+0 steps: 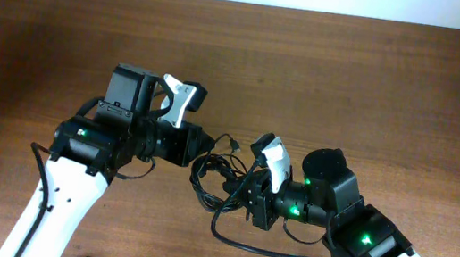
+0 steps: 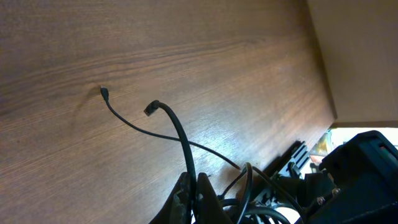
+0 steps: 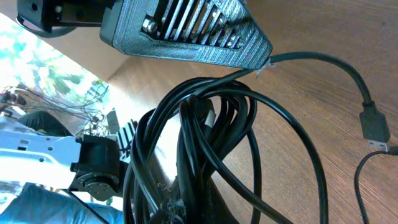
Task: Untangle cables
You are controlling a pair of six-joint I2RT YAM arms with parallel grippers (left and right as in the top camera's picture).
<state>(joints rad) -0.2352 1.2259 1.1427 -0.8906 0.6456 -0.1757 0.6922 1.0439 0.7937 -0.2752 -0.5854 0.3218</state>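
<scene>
Black cables [image 3: 205,124] are clamped between the closed fingers of the right pincer [image 3: 186,208], and a thick coil of several loops is held directly ahead of its fingertips. Beyond the coil and off to one side of this pincer, a single strand is led out to a USB plug [image 3: 375,126], which is suspended above the wooden table [image 3: 323,37]. Just past the coil the left pincer [image 2: 191,186] is found, its ribbed housing nearly touching the loops. Its fingers are likewise pressed together, with one cable pinched between them. From the fingertips this cable is arched forward and ends in a small plug [image 2: 151,109] well above the wood. A thinner cord is suspended above the table farther ahead of that pincer, and its tiny connector [image 2: 103,92] is set beyond the small plug. From above, the two pincers are seen facing each other, with the tangle lying between them.
</scene>
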